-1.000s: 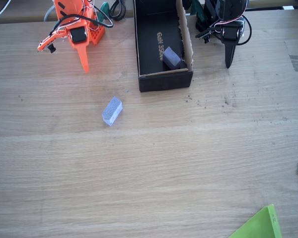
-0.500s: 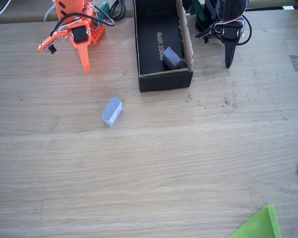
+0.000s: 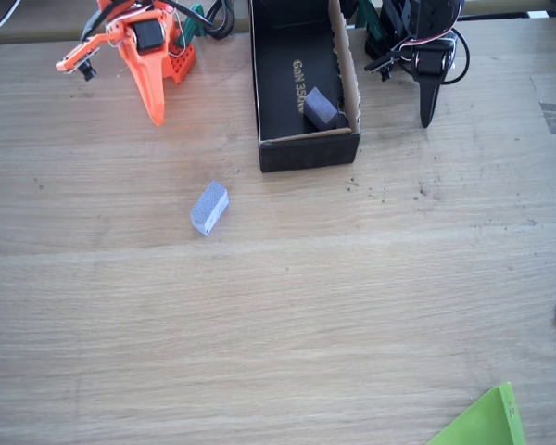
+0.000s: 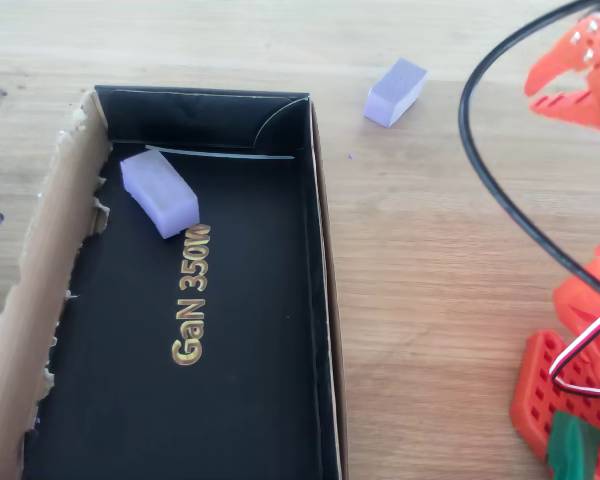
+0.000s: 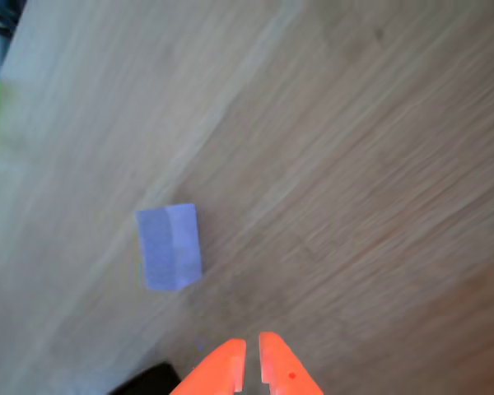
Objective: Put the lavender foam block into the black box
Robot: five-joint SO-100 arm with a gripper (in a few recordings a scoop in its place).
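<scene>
My orange fingers (image 5: 284, 372) sit almost together in the wrist view, only a thin slit between the tips, and they have nothing between them. The gripper (image 5: 253, 364) hangs above bare wood, with the lavender foam block (image 5: 170, 245) lying a little ahead of it and off to the left in that view, well clear of both tips.

From the overhead view I see the gripper (image 3: 155, 109) pointing down at the table (image 3: 278, 315) near the top left, tip just over the surface. The lavender foam block (image 3: 208, 207) lies on its side on the open wood, below and to the right of the gripper, and below and to the left of the black box (image 3: 304, 153), apart from both.

The overhead view also shows the lavender foam block (image 4: 394, 91) outside the black box (image 4: 315, 300), near its corner but not touching. Inside the box a darker violet block (image 4: 159, 192) rests on the floor beside the gold lettering (image 4: 191, 296), close to the torn brown cardboard flap (image 4: 40, 270).
</scene>
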